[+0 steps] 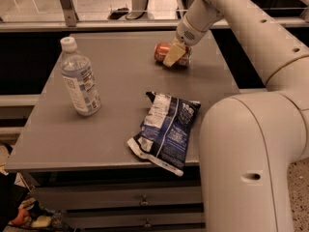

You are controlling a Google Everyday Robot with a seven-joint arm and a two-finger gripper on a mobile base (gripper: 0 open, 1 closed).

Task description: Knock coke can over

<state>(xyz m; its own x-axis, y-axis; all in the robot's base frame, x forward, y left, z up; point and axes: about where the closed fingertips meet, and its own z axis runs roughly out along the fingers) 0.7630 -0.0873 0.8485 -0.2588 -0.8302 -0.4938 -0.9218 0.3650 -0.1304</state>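
Note:
The coke can (162,51), red-orange with a silver end, lies on its side at the far right part of the grey table (111,115). My gripper (175,55) reaches down from the white arm at the upper right and sits right over the can's right half, with a pale finger (173,56) in front of it and touching or nearly touching it. Part of the can is hidden behind the finger.
A clear water bottle with a white cap (79,79) stands upright on the left of the table. A dark blue chip bag (166,129) lies near the front right edge. My large white arm body (246,163) fills the lower right. A rail runs behind the table.

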